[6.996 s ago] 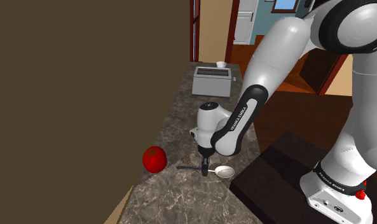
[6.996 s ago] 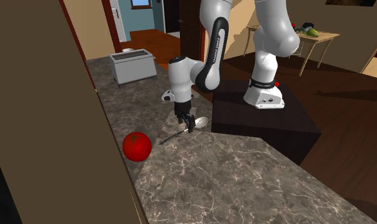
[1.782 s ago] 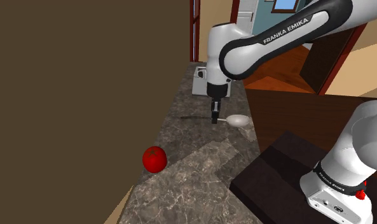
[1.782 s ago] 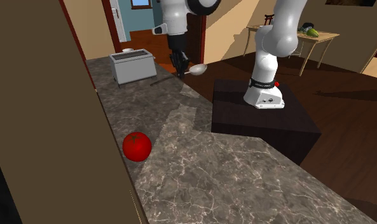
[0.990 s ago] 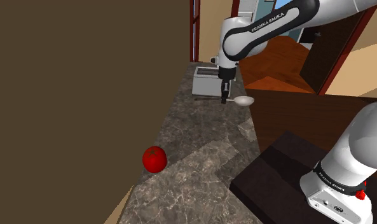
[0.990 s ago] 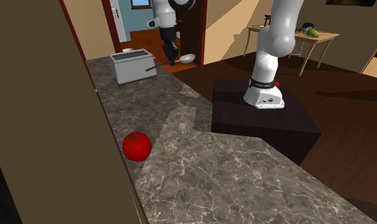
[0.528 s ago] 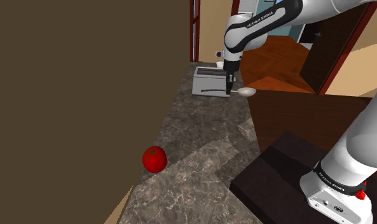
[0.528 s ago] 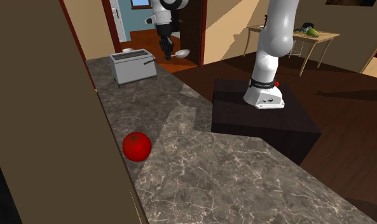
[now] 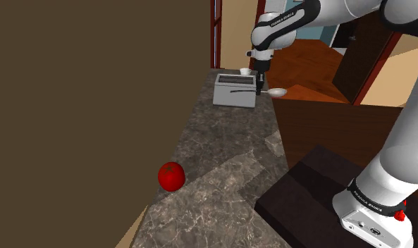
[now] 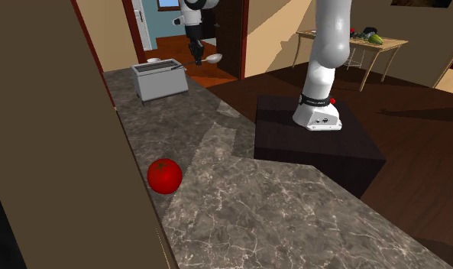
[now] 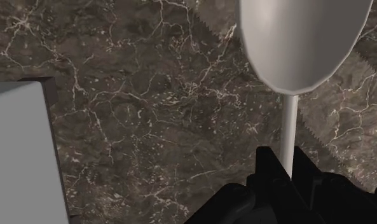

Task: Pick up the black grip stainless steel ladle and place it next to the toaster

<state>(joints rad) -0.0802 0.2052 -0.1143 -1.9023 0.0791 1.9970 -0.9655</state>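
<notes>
Slippage looked the nearest risk. The jaws were clamped on the thin pale stem of the ladle, just behind its bowl, so the grip was a narrow one on a smooth round shaft. The handle end lay behind the jaws, hidden from the wrist view. With that weight off to one side, I judged the ladle might pivot in the grasp if the arm moved sharply.

The ladle hung in the air, clear of the bench below the jaws. Its long axis ran about level, straight out from between the jaws. The bowl was the far end, its hollow facing up. In the shoulder view the bowl pointed away from the toaster and the handle end pointed back towards it.

The toaster stood just to one side of the jaws, on the handle's side. I judged that a careless descent could knock the hidden handle against the toaster's wall or top. That would twist the ladle in the grasp or shove the toaster along.

On the bowl's side of the jaws the bench ended close by, and in both exterior views the bowl seemed to sit at or past that edge. If it were let go there, the heavier bowl could tip the ladle off onto the floor. A release from this height might also make it bounce or roll.

Well away from the jaws a red tomato sat on the bench, out of harm's way.
</notes>
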